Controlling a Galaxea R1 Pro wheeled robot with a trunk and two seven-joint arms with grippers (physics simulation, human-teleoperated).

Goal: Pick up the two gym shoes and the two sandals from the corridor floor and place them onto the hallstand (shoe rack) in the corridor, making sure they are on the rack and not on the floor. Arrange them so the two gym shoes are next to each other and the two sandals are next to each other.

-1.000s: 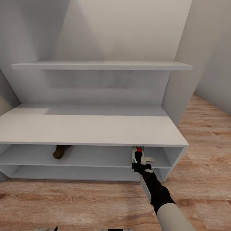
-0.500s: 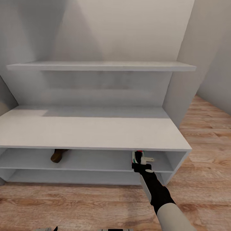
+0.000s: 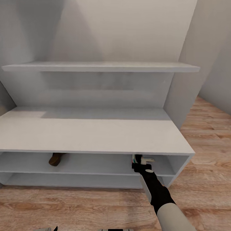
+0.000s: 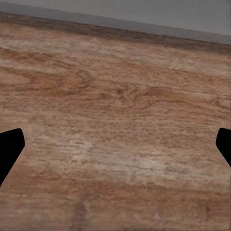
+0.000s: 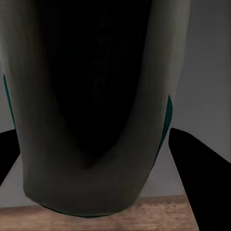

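One white gym shoe [image 3: 137, 158] – right hand [image 3: 140, 166] gripping it – inside smooth grey hallstand [image 3: 96, 134].

Hallstand [image 3: 96, 134]: pale grey-white all over, upper shelf [image 3: 102, 66] the same. Walls [image 3: 128, 29]: flat light grey. Corridor floor [image 3: 205, 134]: light brown wood-grain planks, grain streaks clear in left wrist view. Sandal [image 3: 56, 158]: brown. Gym shoe [image 3: 141, 158]: white with a green edge; right wrist view shows dark inside, off-white rim, teal-green sides. Right hand [image 3: 140, 166]: black; forearm [image 3: 175, 218] light grey. Left hand fingertips [image 4: 8, 151]: black.
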